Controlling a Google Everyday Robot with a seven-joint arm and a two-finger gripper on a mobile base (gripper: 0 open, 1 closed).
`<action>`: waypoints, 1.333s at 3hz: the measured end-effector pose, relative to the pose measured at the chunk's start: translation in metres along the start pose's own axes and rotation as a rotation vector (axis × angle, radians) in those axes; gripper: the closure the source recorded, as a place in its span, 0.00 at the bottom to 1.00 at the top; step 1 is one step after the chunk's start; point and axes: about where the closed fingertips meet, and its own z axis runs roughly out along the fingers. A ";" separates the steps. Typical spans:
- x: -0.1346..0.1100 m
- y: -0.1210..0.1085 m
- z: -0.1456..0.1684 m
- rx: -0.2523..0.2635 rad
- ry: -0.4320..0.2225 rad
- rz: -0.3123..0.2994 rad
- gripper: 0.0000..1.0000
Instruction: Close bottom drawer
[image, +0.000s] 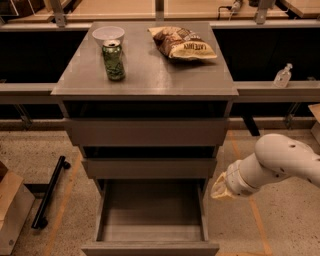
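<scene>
Three grey-brown handleless drawers are sitting stacked under one grey worktop.

1. Bottom drawer: the narrowest, with a plain flat front, is standing pulled far out toward the camera with its deep box exposed. The two above are sitting nearly shut.
2. White jointed robot arm: is reaching in low from the right, forearm angling down and left.
3. Pale yellowish gripper: is hovering just beside the open drawer's right wall, apart from it. Whether it is clenched or released cannot be told. It is probably lining up to get behind the front panel and push.
4. Green drink can, white bowl and brown crisp bag: are resting on the worktop, away from the work.
</scene>
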 end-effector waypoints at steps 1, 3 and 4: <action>0.011 0.011 0.033 -0.038 -0.005 0.028 1.00; 0.052 0.031 0.126 -0.153 -0.062 0.078 1.00; 0.071 0.035 0.170 -0.197 -0.059 0.100 1.00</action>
